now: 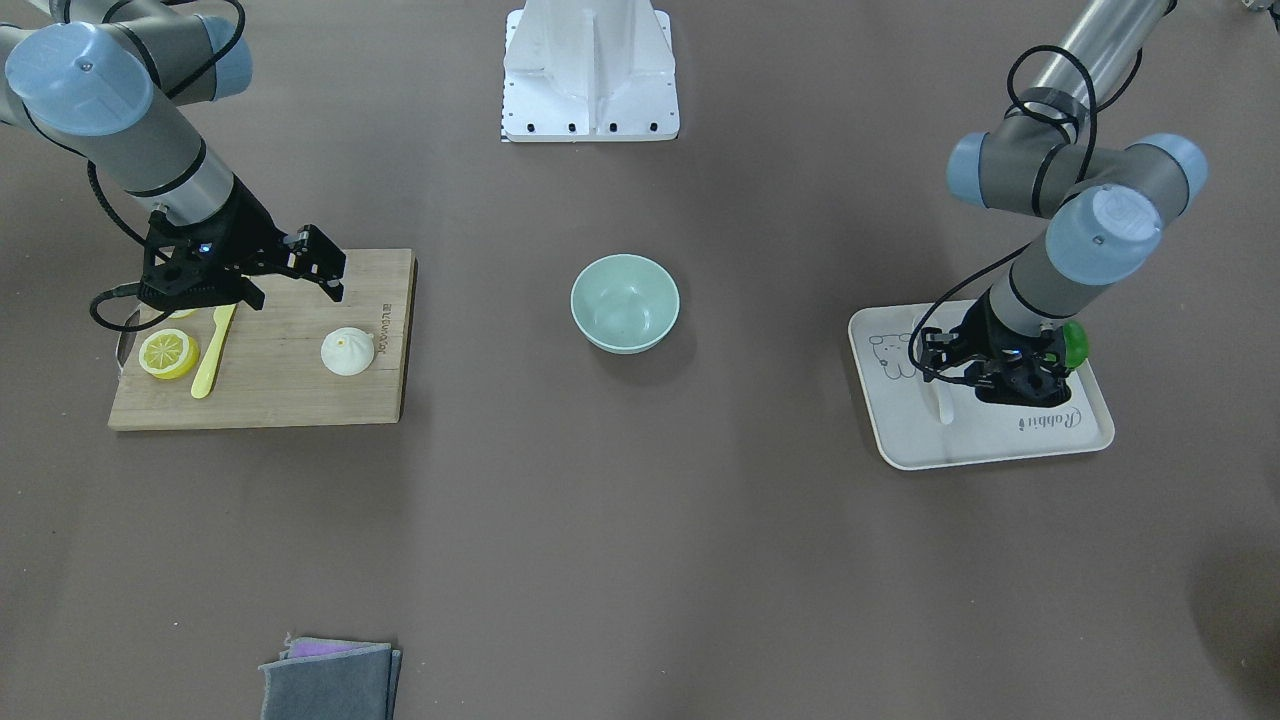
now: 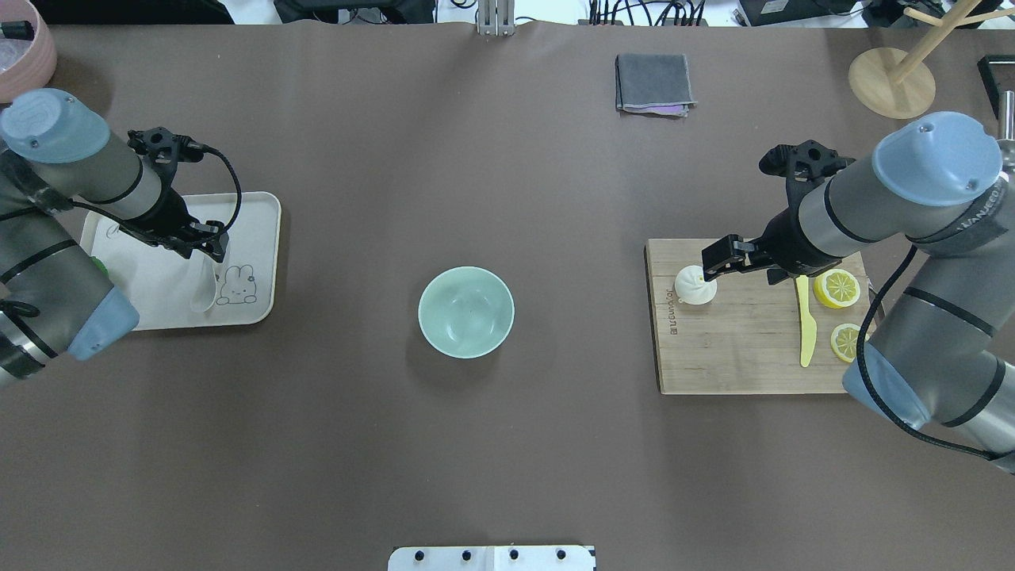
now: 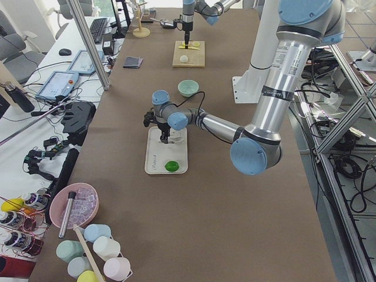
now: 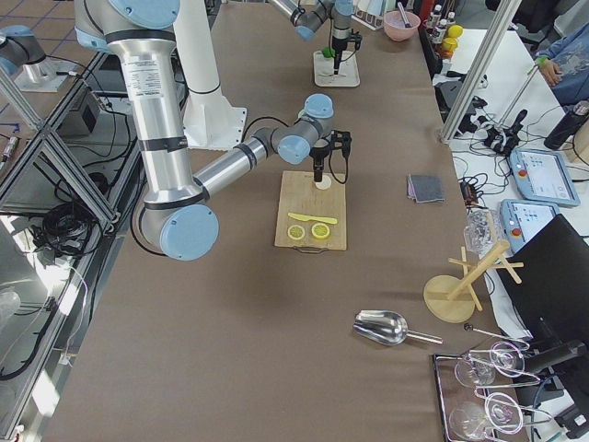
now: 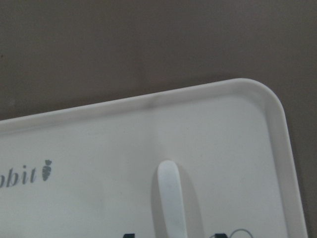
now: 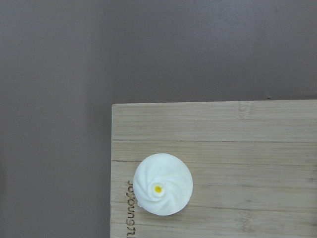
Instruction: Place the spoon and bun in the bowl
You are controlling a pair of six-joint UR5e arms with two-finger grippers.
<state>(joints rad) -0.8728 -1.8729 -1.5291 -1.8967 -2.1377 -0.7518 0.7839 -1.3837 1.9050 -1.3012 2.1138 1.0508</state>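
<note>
The bowl [image 3: 188, 88] stands mid-table. On the camera's side of the bowl lies a white tray [image 3: 154, 164] carrying a green lime [image 3: 171, 166]. The left gripper [image 3: 165, 138], on the near arm, hangs over the tray's bowl-side half; its jaws are half open. Beyond the bowl, a wooden board [image 3: 197, 59] bears the bun [image 3: 184, 58], with the right gripper [image 3: 187, 40] above it. A folded grey cloth [image 3: 133, 61] lies beyond and left of the bowl.

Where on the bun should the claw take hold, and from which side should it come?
I would grip the bun across its round sides, low down, coming from straight above. It sits upright on the cutting board, pleated dome up, with nothing close beside it, so both sides are free.
</note>
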